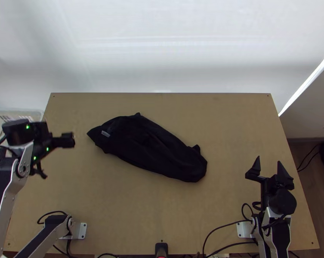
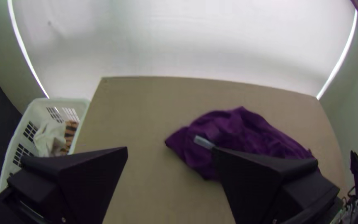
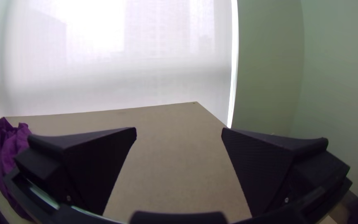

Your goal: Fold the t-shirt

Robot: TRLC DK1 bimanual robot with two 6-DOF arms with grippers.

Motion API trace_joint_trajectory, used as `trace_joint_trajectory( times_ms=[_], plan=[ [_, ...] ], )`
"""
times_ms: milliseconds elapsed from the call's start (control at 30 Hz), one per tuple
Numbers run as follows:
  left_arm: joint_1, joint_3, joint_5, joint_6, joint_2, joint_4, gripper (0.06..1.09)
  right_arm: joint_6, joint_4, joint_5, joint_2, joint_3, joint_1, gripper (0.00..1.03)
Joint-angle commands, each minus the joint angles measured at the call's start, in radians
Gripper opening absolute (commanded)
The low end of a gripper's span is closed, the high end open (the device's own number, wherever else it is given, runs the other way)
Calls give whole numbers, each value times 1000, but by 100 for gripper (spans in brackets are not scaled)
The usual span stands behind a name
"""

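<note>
The t-shirt [image 1: 149, 148] lies bunched in a long heap across the table's middle, dark in the top view, with a pale tag near its left end. In the left wrist view the t-shirt [image 2: 245, 132] looks purple. My left gripper [image 1: 57, 155] is held left of the cloth, apart from it; its fingers [image 2: 170, 151] stand wide with nothing between them. At the table's right side my right gripper [image 1: 268, 163] is open and empty, well away from the heap; the right wrist view shows this gripper [image 3: 179, 130] and part of the t-shirt [image 3: 9, 145].
A white basket [image 2: 25, 124] with cloths in it stands beyond the table's left edge. Black cables [image 1: 217, 228] run along the near edge by the right arm's base. Bare wood of the table [image 1: 230, 116] lies right of the heap.
</note>
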Motion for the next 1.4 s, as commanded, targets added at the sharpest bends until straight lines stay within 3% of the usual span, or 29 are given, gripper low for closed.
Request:
trace_joint_trajectory(
  times_ms=[0, 500, 733, 833, 933, 1033, 1133, 1267, 1367],
  plan=[
    [18, -34, 84, 5, -85, -91, 104, -10, -1, 11, 43, -8, -3, 98],
    [-14, -109, 113, -70, -241, -295, 104, 7, -2, 11, 43, -8, 28, 98],
    [-19, -90, 116, -90, -220, -301, 104, 10, -4, 11, 43, -8, 132, 98],
    [-36, -90, 116, -106, -190, -298, 104, 120, -17, 10, 43, -6, 190, 98],
    [-54, -90, 116, -116, -160, -278, 104, 117, -27, 93, 40, -2, 239, 98],
    [-76, -78, 115, -129, -134, -252, 104, 108, 24, 96, 44, -5, 229, 98],
    [-94, -66, 112, -129, -109, -229, 104, 102, -45, 51, 126, 110, 241, 98],
    [-102, -80, 95, -129, -94, -187, 104, 104, -225, -4, 471, 405, 216, 98],
    [-117, -110, 95, -141, -92, -132, 104, 104, -286, -10, 572, 558, 221, 98]
  ],
)
